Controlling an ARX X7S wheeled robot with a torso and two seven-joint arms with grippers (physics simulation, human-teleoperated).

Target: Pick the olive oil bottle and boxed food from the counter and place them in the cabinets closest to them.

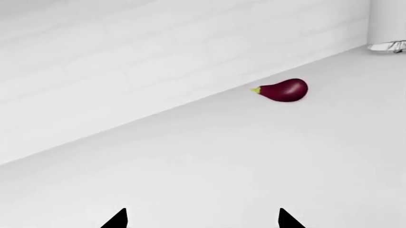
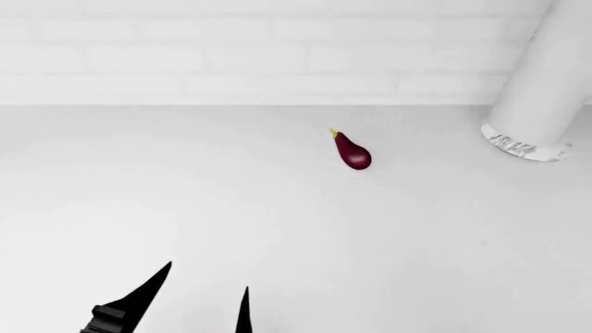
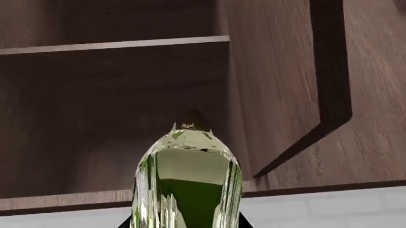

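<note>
Open cabinet [image 3: 114, 95] behind olive oil bottle [image 3: 187, 180], right wrist only

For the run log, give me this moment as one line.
right gripper: holds olive oil bottle before open cabinet | left gripper: open, empty | eggplant: on counter

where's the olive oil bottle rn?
Only in the right wrist view: the olive oil bottle is in the right claw, raised in front of the open wooden cabinet, below its shelf.
</note>
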